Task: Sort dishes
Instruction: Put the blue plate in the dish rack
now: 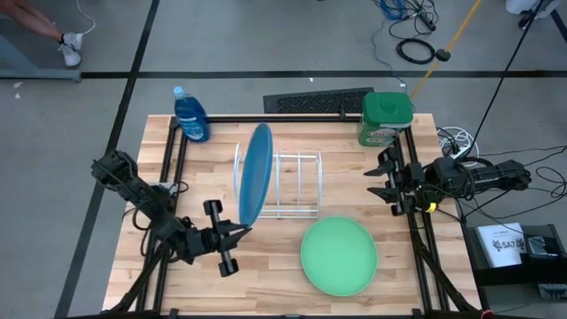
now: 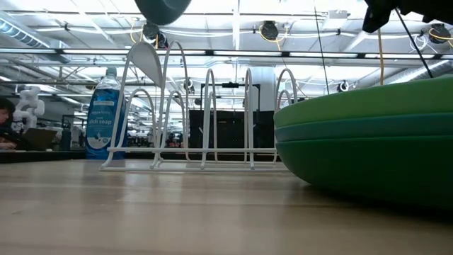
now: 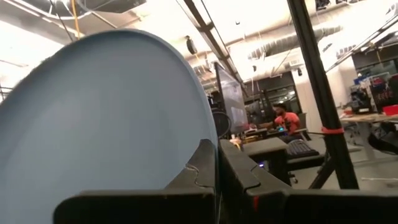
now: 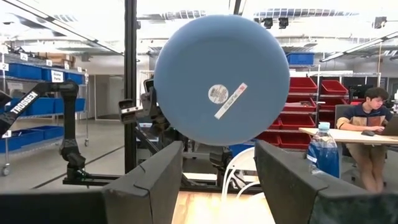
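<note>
The blue plate (image 1: 255, 173) stands on edge in the air over the left end of the white wire rack (image 1: 288, 184); its bottom rim (image 2: 163, 7) hangs above the rack's wires (image 2: 205, 120). My left gripper (image 1: 237, 232) is shut on it from the near side. The light green plate (image 1: 338, 255) lies on the table's near right part, on top of the teal (image 2: 368, 127) and dark green (image 2: 368, 166) plates. My right gripper (image 1: 383, 182) waits open at the table's right edge, facing the blue plate's stickered face (image 4: 221, 81). My left gripper (image 3: 216, 155) pinches the blue plate's rim at its near end (image 1: 245, 220) between the two fingers (image 3: 202, 165), one on each face. The fingers come roughly level from the table's near left side. The plate stands upright on edge, lifted clear above the rack.
A blue soap bottle (image 1: 190, 113) stands at the far left corner and a green container (image 1: 386, 119) at the far right. The rack's slots to the right of the plate hold nothing. Bare wood lies between rack and plate stack. People sit at desks beyond the table.
</note>
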### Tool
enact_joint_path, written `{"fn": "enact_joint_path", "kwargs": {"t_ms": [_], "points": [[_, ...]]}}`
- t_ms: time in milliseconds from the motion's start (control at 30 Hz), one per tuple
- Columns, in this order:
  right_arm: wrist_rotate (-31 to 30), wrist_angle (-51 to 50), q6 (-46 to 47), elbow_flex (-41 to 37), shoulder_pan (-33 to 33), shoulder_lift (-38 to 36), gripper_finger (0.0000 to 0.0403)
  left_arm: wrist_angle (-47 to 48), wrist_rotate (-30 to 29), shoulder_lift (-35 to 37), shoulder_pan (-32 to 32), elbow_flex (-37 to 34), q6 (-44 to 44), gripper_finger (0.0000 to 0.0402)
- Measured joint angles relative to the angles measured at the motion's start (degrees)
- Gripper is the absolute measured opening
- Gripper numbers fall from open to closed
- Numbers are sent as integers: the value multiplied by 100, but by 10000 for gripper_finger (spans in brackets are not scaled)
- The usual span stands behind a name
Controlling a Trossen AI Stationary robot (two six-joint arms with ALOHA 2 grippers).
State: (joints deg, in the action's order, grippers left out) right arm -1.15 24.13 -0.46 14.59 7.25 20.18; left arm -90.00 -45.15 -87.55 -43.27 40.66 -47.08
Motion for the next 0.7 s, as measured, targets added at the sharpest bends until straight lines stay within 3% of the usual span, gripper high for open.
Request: {"fn": "enact_joint_path", "kwargs": {"t_ms": [267, 400, 533, 700], "points": [[-2, -31, -17, 0, -1, 0, 196, 17, 33, 232, 17, 36, -328, 0], [-2, -8, -31, 0, -2, 0, 196, 523, 18, 542, 17, 284, -602, 0], [-13, -6, -44, 0, -2, 0, 196, 2308, -54, 1058, 44, 819, -473, 0], [-28, -2, -64, 0, -2, 0, 196, 4895, -265, 1431, 106, 1992, -249, 0]]}}
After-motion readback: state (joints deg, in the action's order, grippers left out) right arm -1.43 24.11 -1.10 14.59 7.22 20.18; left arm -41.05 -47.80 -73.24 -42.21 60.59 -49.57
